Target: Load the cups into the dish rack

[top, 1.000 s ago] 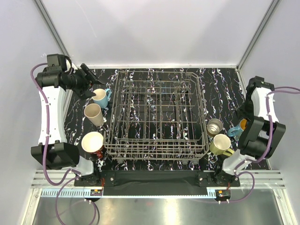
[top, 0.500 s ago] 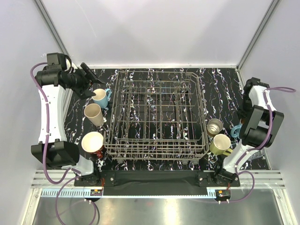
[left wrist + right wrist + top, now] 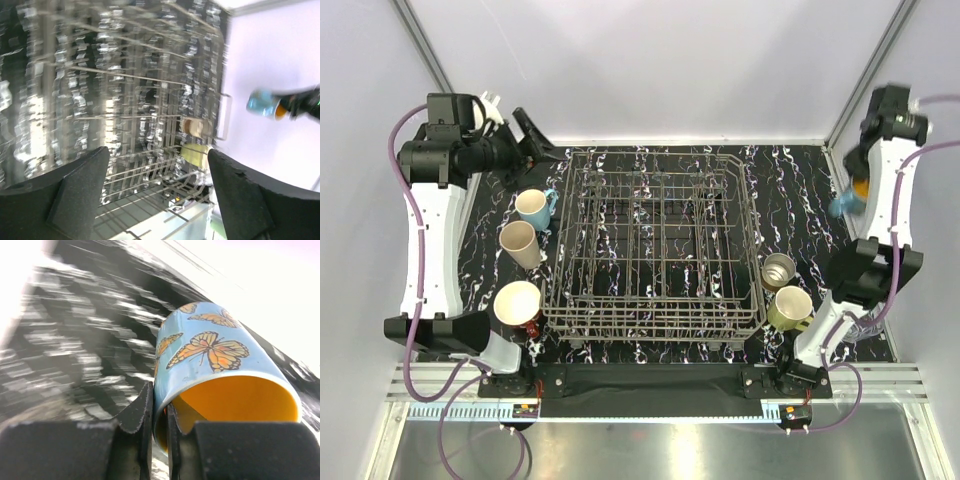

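My right end effector (image 3: 159,415) is clamped on the wall of the butterfly mug (image 3: 215,360), one finger inside the orange interior and one outside on the blue. The mug lies tilted in the grip, mouth toward the wrist camera. In the overhead view it hangs at the upper right of the frame (image 3: 847,203), off the surface (image 3: 800,180) and well apart from the dish rack (image 3: 650,155).

My left end effector (image 3: 535,140) sits at the upper left of the overhead frame, just past the rack's far left corner. Its fingers are spread apart with nothing between them, and its wrist view looks across the rack wires through blur.

As far as I can see, the rack holds no cups.

- **Left of the rack:** the light blue mug (image 3: 533,208), the cream cup (image 3: 518,243) and the red mug (image 3: 518,305) stand on the surface.
- **Right of the rack, lower in the frame:** the steel tumbler (image 3: 778,270) and the yellow-green mug (image 3: 790,308) stand close together.

I judge the task to be at its start. One cup is in hand and not yet placed, and six more are waiting. I can pick out a clear glass at the lower right.
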Motion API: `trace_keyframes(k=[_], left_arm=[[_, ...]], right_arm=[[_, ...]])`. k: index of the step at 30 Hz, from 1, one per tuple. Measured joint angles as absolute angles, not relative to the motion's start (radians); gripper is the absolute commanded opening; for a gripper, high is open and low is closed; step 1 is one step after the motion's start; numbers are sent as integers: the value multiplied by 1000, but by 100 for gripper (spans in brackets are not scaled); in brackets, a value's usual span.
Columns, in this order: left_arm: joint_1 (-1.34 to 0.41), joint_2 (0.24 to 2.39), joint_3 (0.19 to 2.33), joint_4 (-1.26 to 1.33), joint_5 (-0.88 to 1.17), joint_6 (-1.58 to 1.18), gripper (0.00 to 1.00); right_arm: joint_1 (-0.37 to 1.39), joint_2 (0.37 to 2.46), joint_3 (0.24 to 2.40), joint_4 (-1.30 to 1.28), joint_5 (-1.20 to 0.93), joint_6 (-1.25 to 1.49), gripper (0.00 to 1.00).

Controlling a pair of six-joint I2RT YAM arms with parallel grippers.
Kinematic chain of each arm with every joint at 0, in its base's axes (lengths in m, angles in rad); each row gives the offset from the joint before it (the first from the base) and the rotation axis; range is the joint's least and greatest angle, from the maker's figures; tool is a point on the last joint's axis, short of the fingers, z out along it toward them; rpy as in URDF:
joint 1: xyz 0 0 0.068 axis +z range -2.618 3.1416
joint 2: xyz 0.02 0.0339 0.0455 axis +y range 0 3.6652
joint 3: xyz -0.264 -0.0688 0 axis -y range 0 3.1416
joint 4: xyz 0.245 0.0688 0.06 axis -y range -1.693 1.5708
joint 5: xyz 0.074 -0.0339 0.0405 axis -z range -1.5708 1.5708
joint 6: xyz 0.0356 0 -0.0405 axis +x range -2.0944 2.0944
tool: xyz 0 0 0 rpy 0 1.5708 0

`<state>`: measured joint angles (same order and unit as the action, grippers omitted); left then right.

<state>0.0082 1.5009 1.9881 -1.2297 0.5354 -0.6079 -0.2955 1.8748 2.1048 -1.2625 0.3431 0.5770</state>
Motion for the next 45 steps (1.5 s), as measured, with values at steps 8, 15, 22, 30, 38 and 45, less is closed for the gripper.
trace_keyframes(k=[8,15,22,30,38,45], left_arm=[[-172,1446,1925,-1000,659,-712,90],[-335,1380,1742,-621,746,-920,89],[-464,1355,1613,-342,741,-1097,90],[-605,1350,1594,-196,628,-1157,89],[-653,1424,1749,-153,532,-1161,85],[-690,1491,1812,-149,508,-1185,77]], right_arm=[[-121,1738,2353,-1140,-59,561,0],[-39,1497,2001,-757,-512,719,0],[56,1401,1794,-260,-760,961,0],[76,1309,1639,142,-833,1239,0],[111,1251,1545,265,-844,1350,0],[128,1225,1520,271,-854,1358,0]])
